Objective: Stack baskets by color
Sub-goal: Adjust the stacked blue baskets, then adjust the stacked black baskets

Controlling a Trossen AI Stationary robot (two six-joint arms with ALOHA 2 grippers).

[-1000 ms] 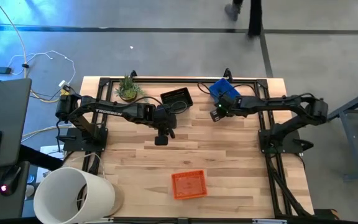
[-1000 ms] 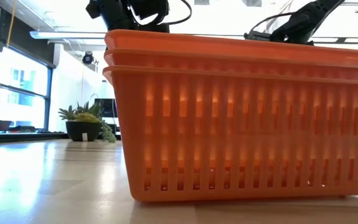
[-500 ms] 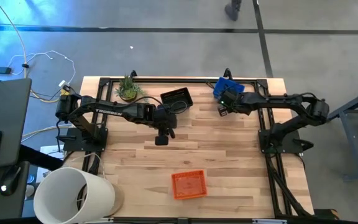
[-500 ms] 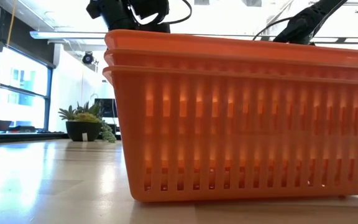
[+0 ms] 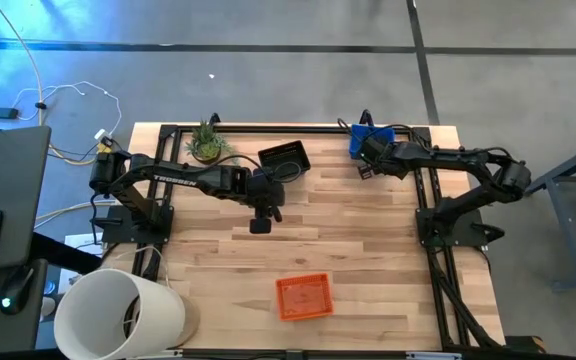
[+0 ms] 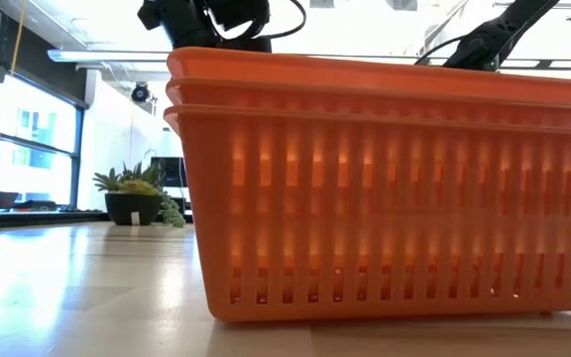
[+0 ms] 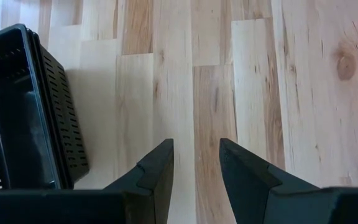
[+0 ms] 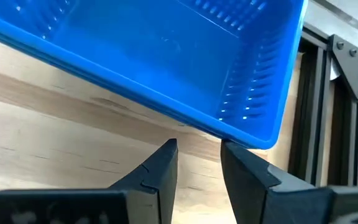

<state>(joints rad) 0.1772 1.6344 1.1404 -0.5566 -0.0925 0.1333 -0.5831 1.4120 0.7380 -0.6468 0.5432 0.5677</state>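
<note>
While both arms hover | left fingers (image 7: 196,163) parted over bare table (image 7: 253,81) | right fingers (image 8: 199,163) parted, empty, beside blue baskets (image 8: 166,56)

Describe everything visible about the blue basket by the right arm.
The blue basket is glossy plastic, rectangular, with slotted walls, a smooth floor and a rolled rim. It sits upright and empty at the table's far right corner, beside the black frame. The right gripper hangs open just short of its rim, not touching.

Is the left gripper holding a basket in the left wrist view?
No, the left gripper has an open gap with only bare table between its fingers; the black basket lies off to the side.
</note>
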